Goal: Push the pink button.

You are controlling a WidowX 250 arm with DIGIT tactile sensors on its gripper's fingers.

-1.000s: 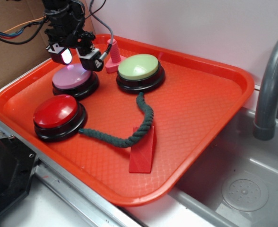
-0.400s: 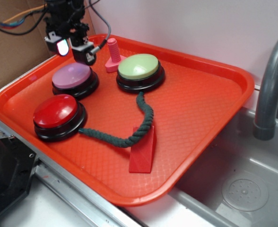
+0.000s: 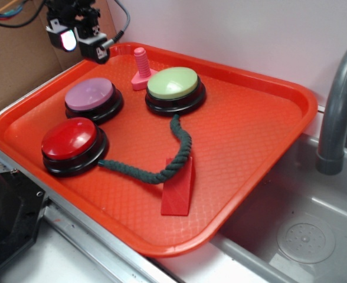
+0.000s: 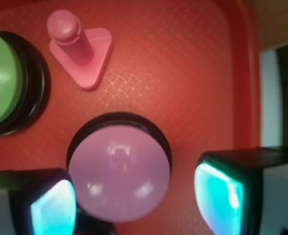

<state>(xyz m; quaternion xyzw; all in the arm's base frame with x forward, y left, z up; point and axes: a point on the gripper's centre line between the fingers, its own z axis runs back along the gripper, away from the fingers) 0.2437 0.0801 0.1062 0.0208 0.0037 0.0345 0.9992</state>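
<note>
The gripper [image 3: 79, 42] hangs spread and empty, well above the pink button [image 3: 89, 94]. Its glossy dome looks hard and slippery, so I'd press straight down on the centre, not grasp it.

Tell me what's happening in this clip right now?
A robot arm works over an orange tray holding three dome buttons, a pink bolt, a green rope and a red wedge. The gripper has lifted away from the pink button it hung just above a second ago and now hovers above the tray's back left corner, jaws apart and holding nothing.
</note>
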